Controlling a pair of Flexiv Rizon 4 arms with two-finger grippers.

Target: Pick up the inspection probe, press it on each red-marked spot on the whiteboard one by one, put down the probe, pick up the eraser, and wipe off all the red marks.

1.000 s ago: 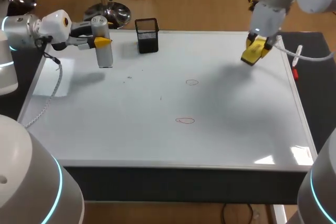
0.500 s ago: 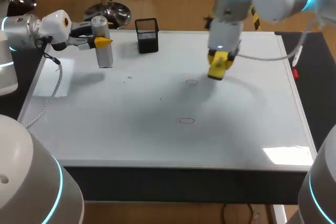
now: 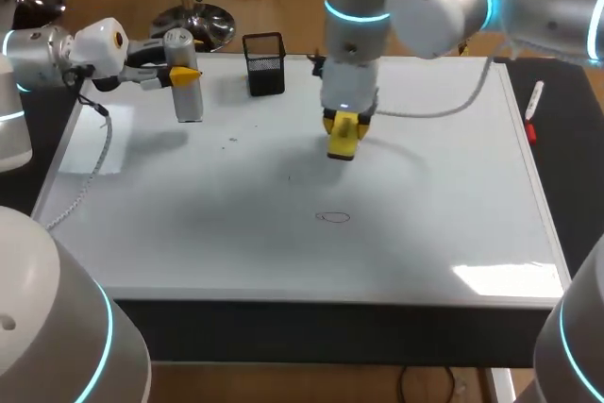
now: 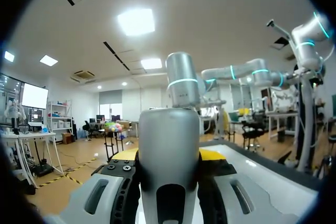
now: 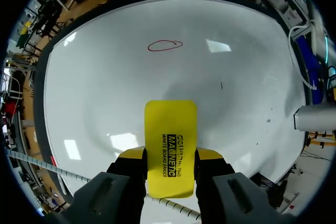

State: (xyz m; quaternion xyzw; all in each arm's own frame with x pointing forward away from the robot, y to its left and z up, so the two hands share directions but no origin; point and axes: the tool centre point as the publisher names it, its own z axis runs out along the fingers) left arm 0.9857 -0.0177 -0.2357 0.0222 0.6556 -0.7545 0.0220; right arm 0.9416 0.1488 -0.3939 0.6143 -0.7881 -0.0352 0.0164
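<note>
The probe [image 3: 188, 82], a grey cylinder, hangs upright above the whiteboard's [image 3: 444, 214] far left corner, with my left gripper [image 3: 183, 74] shut on it. In the left wrist view the probe [image 4: 169, 150] fills the gap between the fingers. My right gripper [image 3: 343, 125] is shut on the yellow eraser [image 3: 342, 137] over the board's middle, far half. The right wrist view shows the eraser [image 5: 170, 145] between the yellow tips, pointing down at the board. One red oval mark [image 3: 332, 217] lies nearer the front, ahead of the eraser [image 5: 165, 45]. No other red mark shows.
A black mesh pen holder [image 3: 265, 63] stands at the board's far edge, between the two grippers. A white marker [image 3: 534, 99] and a small red object [image 3: 530, 133] lie on the dark strip right of the board. A cable [image 3: 90, 167] trails along the left edge.
My right arm has swept left with the eraser, from the far right corner to the board's middle, and now covers the spot where the upper red oval showed. The left arm has kept still.
</note>
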